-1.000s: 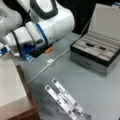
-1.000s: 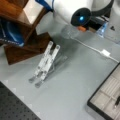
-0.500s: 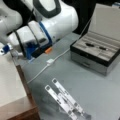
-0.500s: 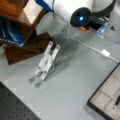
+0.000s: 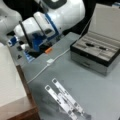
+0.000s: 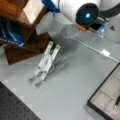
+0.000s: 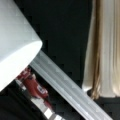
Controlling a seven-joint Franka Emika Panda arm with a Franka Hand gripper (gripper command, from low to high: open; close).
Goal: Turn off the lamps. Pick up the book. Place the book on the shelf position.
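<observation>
- Grey counter (image 5: 95,90) under everything, with dark space behind it.
- Big white robot arm (image 5: 60,15) leaning over the far side of the counter in both front views.
- Tool (image 5: 23,47) at the arm's low end, at a front view's left, close above the far end of the book; cannot tell if spread or pressed together.
- White book (image 5: 10,80) lying flat on the brown wooden shelf position (image 5: 26,106), at a front view's left edge.
- Silver stand (image 5: 65,100) flat on the counter, just beside the wooden board.
- Open black-and-silver case (image 5: 95,56) at a front view's right, well apart from the book.
- Thin white cable (image 5: 50,62) running across the counter between arm and stand.
- Blue light (image 6: 87,15) glowing on the arm.
</observation>
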